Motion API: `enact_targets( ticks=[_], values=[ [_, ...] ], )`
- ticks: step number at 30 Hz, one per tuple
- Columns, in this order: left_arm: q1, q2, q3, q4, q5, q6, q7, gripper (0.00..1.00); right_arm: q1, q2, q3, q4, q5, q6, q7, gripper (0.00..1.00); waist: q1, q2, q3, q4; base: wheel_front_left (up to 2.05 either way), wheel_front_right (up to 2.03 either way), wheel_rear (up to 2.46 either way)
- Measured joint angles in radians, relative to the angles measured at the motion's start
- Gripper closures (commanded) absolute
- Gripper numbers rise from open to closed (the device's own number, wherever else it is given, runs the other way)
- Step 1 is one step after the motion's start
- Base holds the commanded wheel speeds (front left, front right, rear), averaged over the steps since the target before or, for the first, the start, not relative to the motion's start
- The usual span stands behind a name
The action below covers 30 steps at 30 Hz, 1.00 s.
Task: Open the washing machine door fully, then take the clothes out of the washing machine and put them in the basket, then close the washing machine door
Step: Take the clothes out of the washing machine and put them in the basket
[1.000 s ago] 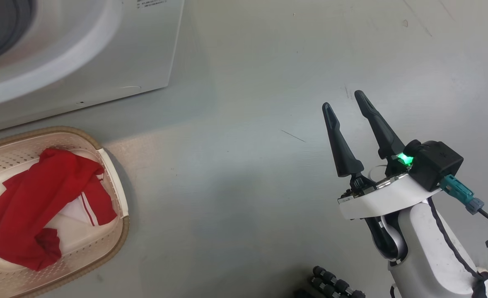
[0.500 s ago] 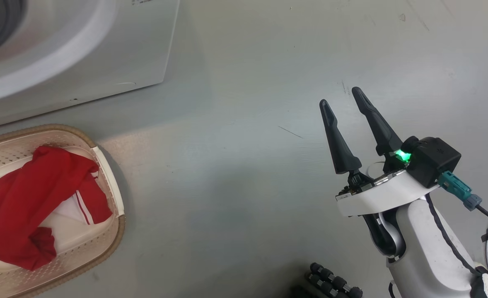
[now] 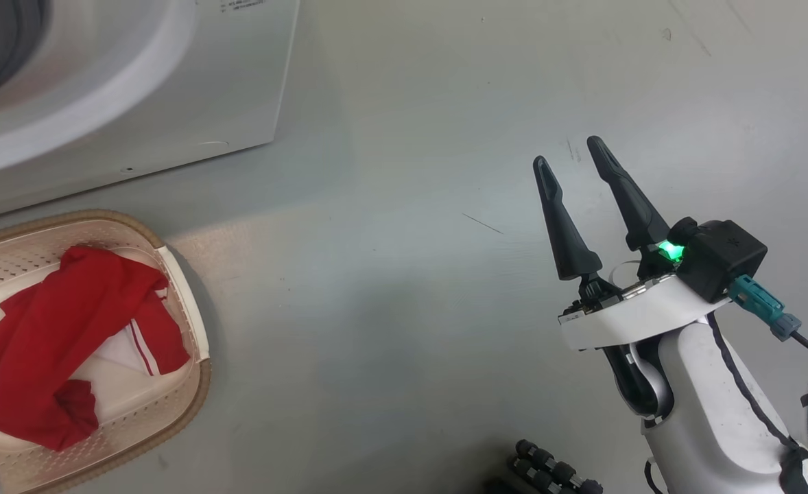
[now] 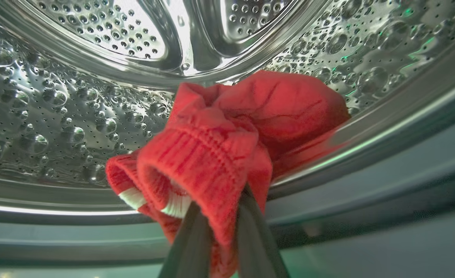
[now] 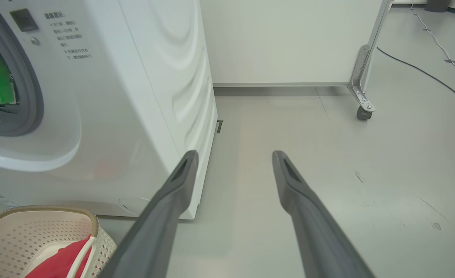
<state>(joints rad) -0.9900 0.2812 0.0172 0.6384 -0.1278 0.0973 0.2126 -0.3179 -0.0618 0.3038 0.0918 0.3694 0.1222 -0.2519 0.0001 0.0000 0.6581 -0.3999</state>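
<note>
Clothes point(image 4: 227, 146) are the worry here: a red bunch sits pinched in the left gripper point(image 4: 221, 224), whose fingers are closed on a ribbed cuff, with the rest lying just beyond them on the drum point(image 4: 57, 116) and its lip; so thin a hold (mostly cuff) could slip, or the tail could catch on that lip, dropping it on the floor point(image 3: 376, 309) short of the basket point(image 3: 195, 384); the right gripper point(image 3: 567, 151) hangs spread and empty, the basket well to its left.
</note>
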Motion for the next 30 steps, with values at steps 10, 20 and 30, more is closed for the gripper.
enact_targets(
  ticks=[10,20,30],
  values=[
    [0.053,-0.015,0.0,0.057,-0.013,-0.033,-0.133,1.0,-0.002,0.0,-0.014,0.021,-0.002,0.0,0.0,0.0,0.0,0.0,-0.066,0.02,0.0,0.0,0.0],
    [0.169,-0.062,-0.007,0.108,-0.04,-0.074,-0.241,1.0,0.015,-0.002,-0.035,0.051,-0.011,0.0,0.0,0.0,0.0,0.0,-0.169,0.044,0.0,0.0,0.0],
    [0.293,-0.125,-0.022,0.131,-0.07,-0.112,-0.339,1.0,0.083,-0.021,-0.045,0.074,-0.024,0.0,0.0,0.0,0.0,0.0,-0.288,0.088,0.0,0.0,0.0]
  ],
)
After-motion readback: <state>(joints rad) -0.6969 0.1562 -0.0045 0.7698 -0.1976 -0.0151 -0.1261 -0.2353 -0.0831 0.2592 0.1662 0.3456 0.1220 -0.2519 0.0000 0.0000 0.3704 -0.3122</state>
